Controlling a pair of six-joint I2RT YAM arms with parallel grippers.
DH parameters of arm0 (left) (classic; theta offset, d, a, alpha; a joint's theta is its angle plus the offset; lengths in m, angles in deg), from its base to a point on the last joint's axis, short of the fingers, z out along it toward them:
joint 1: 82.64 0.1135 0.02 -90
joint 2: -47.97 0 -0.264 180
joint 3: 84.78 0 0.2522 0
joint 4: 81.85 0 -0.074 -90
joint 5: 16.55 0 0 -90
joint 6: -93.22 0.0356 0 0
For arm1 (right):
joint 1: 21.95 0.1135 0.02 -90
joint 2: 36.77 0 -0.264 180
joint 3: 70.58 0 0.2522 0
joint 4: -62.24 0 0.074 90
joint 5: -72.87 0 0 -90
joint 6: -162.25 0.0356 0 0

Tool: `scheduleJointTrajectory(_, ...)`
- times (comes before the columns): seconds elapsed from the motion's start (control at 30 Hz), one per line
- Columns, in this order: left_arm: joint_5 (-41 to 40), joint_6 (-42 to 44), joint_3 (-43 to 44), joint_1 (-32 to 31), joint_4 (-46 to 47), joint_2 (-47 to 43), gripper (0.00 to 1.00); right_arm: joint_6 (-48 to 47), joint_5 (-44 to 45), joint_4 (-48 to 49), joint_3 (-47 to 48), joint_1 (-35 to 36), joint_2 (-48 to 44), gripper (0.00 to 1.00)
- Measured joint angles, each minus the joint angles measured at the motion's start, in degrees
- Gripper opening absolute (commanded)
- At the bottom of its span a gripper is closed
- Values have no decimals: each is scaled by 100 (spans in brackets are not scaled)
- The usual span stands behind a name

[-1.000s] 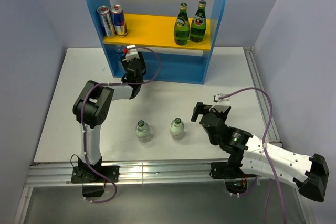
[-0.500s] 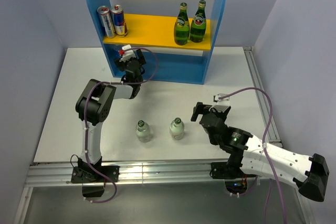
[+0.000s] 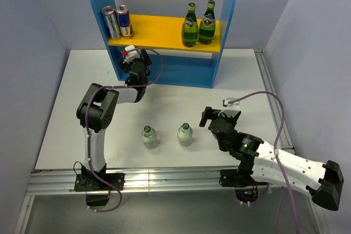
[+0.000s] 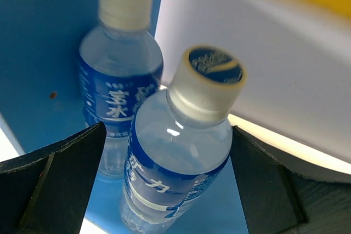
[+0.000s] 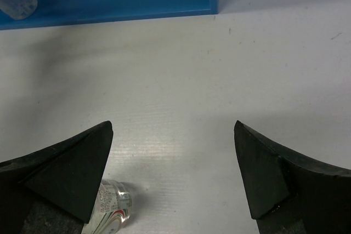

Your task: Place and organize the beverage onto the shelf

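The left gripper (image 4: 167, 135) has edged deeper into the shelf (image 3: 164, 31), jaws spread clear of a blue-label bottle (image 4: 178, 152) standing beside its twin (image 4: 118, 80) on the base, apparently placed, leaving two clear bottles (image 3: 149, 137) on the tabletop (image 3: 181, 100) by the spread right gripper (image 5: 173, 127).

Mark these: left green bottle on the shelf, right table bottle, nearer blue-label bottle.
left green bottle (image 3: 190, 30): top external view, body.
right table bottle (image 3: 185, 135): top external view, body.
nearer blue-label bottle (image 4: 208, 83): left wrist view, cap.
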Motion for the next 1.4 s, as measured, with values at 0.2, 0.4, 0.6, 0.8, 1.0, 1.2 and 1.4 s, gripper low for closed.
scheduleJointTrajectory(0.2, 57, -157, -304, 0, -483, -658, 99, 2, 2, 0, 0, 0, 0, 98)
scheduleJointTrajectory(0.4, 142, -243, -758, -92, -1178, -1746, 99, 4, 7, 0, 0, 0, 0, 98)
scheduleJointTrajectory(0.6, -323, -282, -1123, -776, -2288, -2953, 94, 26, 11, 0, -17, 0, -44, 98)
scheduleJointTrajectory(0.8, -927, -1222, -2159, -2142, -4170, -4970, 94, 26, 11, 0, -37, 0, -142, 98)
scheduleJointTrajectory(1.0, -1585, -2861, -2378, -3941, -6773, -6304, 97, 24, 0, 2, -39, 0, -166, 98)
scheduleJointTrajectory(1.2, -1974, -5960, -2135, -5451, -10074, -5963, 98, 24, 0, 2, -42, 0, -177, 98)
scheduleJointTrajectory(1.4, -2039, -8723, -1987, -6321, -12308, -4562, 99, 26, 4, 2, -57, 0, -144, 98)
